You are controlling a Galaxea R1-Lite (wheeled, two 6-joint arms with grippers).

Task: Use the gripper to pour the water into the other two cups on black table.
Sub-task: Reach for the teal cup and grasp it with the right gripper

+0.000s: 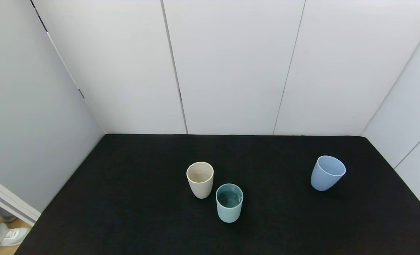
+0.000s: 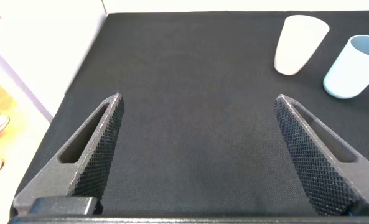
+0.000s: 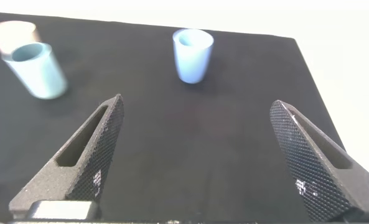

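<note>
Three cups stand upright on the black table (image 1: pixel 125 198). The cream-beige cup (image 1: pixel 200 179) is at the middle. The teal cup (image 1: pixel 229 203), close beside it and nearer to me, holds water (image 1: pixel 228 197). The periwinkle blue cup (image 1: pixel 327 173) stands apart to the right. Neither gripper shows in the head view. My left gripper (image 2: pixel 198 98) is open and empty over bare table, with the cream cup (image 2: pixel 299 43) and teal cup (image 2: pixel 355 65) farther off. My right gripper (image 3: pixel 196 99) is open and empty, with the periwinkle cup (image 3: pixel 192 56) ahead and the teal cup (image 3: pixel 38 71) and cream cup (image 3: pixel 10 34) off to one side.
White wall panels (image 1: pixel 231 71) border the table at the back and both sides. At the left a gap in the panels shows floor and a person's shoe (image 1: pixel 15 236).
</note>
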